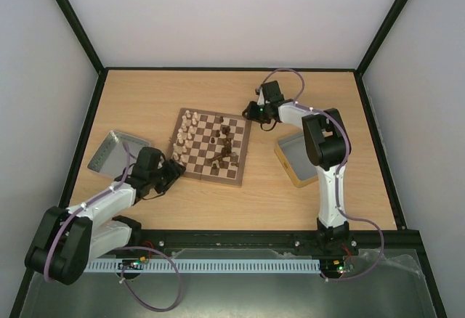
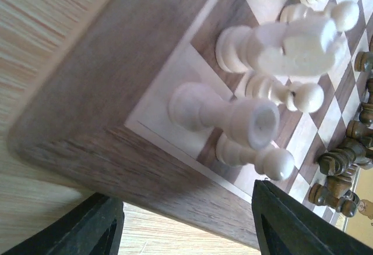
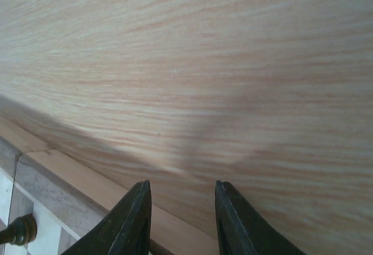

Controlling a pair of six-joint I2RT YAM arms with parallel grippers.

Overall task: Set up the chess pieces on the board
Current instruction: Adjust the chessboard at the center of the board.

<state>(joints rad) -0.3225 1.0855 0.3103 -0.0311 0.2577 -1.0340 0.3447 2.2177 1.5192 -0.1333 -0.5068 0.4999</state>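
Note:
The board [image 1: 212, 146] lies mid-table. Cream chess pieces [image 1: 187, 133] stand in two files along its left side. Dark chess pieces [image 1: 224, 146] cluster right of centre, some toppled. My left gripper [image 1: 173, 170] is at the board's near-left corner. In the left wrist view the left gripper [image 2: 186, 229] is open and empty, just off the board's corner [image 2: 87, 92]. A cream rook [image 2: 224, 112] and a cream pawn [image 2: 256, 156] stand close ahead. My right gripper [image 1: 253, 111] is at the far-right corner. The right gripper [image 3: 182, 211] is open and empty over the board's border [image 3: 70, 176], a few squares from a dark piece [image 3: 17, 230].
A silver metal tray [image 1: 109, 151] lies left of the board, behind my left arm. A wood-rimmed tray [image 1: 294, 160] sits to the right, partly under my right arm. Black frame rails edge the table.

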